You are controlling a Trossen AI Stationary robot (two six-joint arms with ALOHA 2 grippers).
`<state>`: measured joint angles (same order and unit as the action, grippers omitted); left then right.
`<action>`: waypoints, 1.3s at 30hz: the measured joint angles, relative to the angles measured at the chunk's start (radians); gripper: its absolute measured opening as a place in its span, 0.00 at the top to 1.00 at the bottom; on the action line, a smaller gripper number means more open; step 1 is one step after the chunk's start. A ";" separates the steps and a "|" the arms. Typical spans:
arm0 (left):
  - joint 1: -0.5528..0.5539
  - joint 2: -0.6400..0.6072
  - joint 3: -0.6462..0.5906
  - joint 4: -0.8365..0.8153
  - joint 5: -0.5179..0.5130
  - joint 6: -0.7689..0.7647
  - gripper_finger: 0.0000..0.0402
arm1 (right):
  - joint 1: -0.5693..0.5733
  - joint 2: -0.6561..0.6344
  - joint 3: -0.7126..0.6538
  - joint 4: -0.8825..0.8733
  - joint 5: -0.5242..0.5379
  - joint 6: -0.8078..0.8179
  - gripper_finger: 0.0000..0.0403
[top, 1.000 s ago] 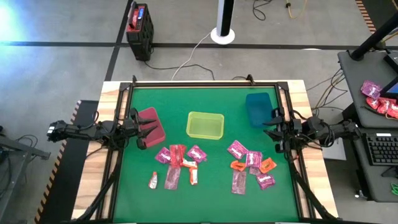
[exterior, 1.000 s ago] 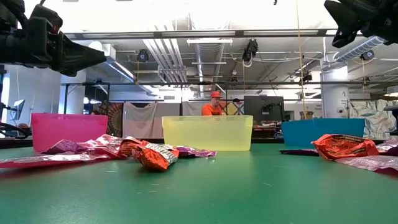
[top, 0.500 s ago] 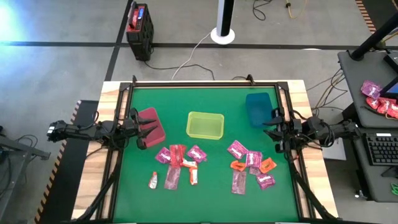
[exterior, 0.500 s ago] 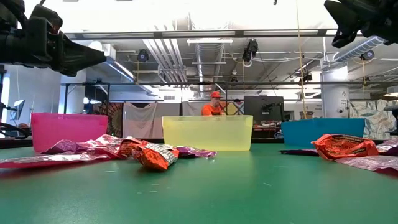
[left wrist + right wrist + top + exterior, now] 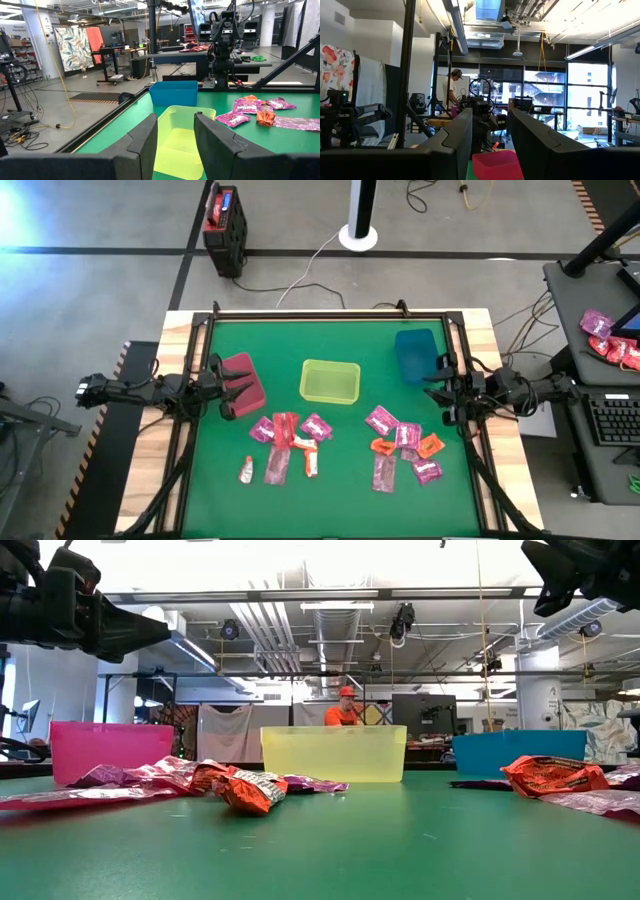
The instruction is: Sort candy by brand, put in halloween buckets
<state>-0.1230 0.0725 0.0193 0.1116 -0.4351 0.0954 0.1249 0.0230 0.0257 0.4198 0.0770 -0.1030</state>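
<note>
My left gripper hangs above the mat's left edge, over the near corner of the red bin, fingers spread apart with nothing between them. My right gripper hangs at the mat's right edge, just beside the teal bin, its fingers likewise parted and empty. Three bins sit in a row across the middle of the mat: the red one on the left, the yellow bin in the centre, the teal one on the right, well apart from one another; I see no candy in any of them from above. All the candy lies on the mat nearer the front, in two loose groups. The left group sits in front of the gap between the red and yellow bins: I count about seven packets, magenta ones touching or overlapping at the top, a dull pink one and two orange-and-white ones below. A small packet lies slightly apart at the group's left. The right group lies in front of the teal bin, about six packets: magenta ones, two orange, one dull pink, close together and partly touching. From table height, an orange packet lies crumpled in front of the yellow bin. A person in an orange top shows far behind the table.
</note>
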 joint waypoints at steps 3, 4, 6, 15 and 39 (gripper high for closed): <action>0.000 0.000 0.000 0.000 0.000 0.000 0.72 | 0.000 0.000 0.000 0.003 0.000 0.100 0.69; 0.000 0.000 0.000 0.000 0.000 0.000 0.72 | 0.000 0.001 0.000 0.005 0.028 0.179 0.70; 0.000 0.000 0.000 0.002 0.000 0.000 0.72 | 0.000 0.005 0.000 -0.024 0.069 0.290 0.70; 0.003 0.007 0.000 0.191 -0.098 -0.336 0.72 | 0.002 0.119 0.043 -0.166 0.154 0.378 0.70; -0.001 0.100 0.000 0.307 0.112 -0.460 0.72 | 0.002 0.879 0.739 -1.113 0.198 0.651 0.69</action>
<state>-0.1238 0.1727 0.0193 0.4187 -0.3233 -0.3646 0.1268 0.9016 0.7643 -0.6929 0.2753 0.5482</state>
